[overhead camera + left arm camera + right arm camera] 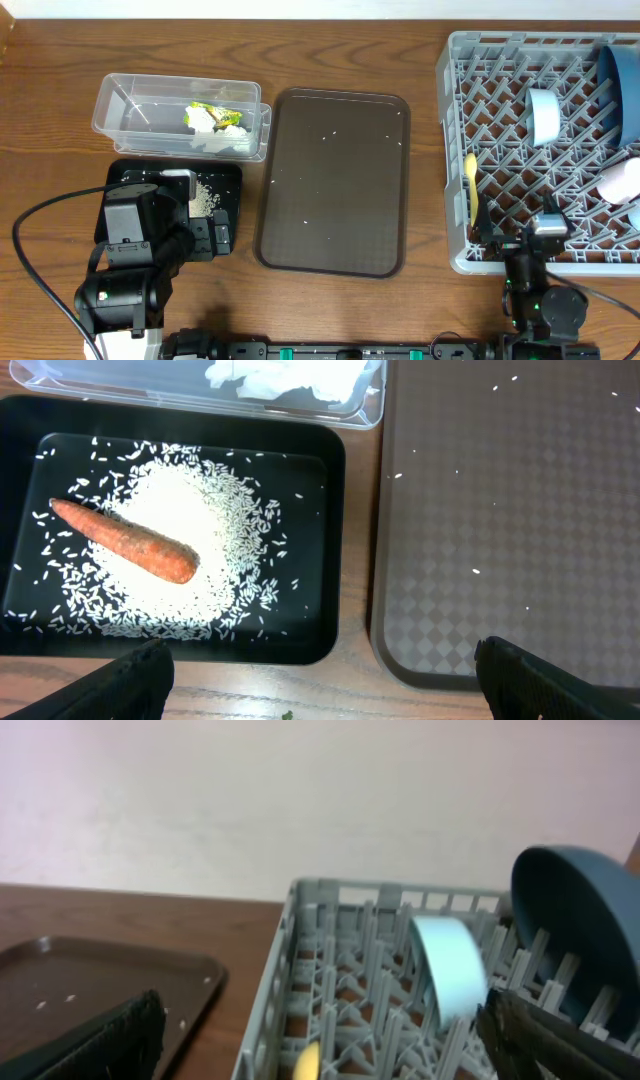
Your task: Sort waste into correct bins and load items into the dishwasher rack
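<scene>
Two grippers, left (320, 655) and right (320, 1020), stood with jaws apart and held nothing. Black tray (315, 540) held rice (180, 520) and carrot (125, 540). Tub (120, 105) held wrappers (212, 118). Stray grains (333, 133) lay on the brown tray (335, 220), judged the only waste left. Rack (447, 150) held spoon (471, 190), cup (545, 115), bowl (625, 90) and pink cup (618, 182). Task judged nearly complete.

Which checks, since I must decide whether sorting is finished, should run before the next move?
1. The carrot lies in the black tray: ok.
2. The wrappers are in the clear tub: ok.
3. The brown tray is free of rice grains: not ok, scattered grains lie on it.
4. The spoon is in the rack: ok.
5. The left gripper is open and empty: ok.
6. The right gripper is open and empty: ok.
</scene>
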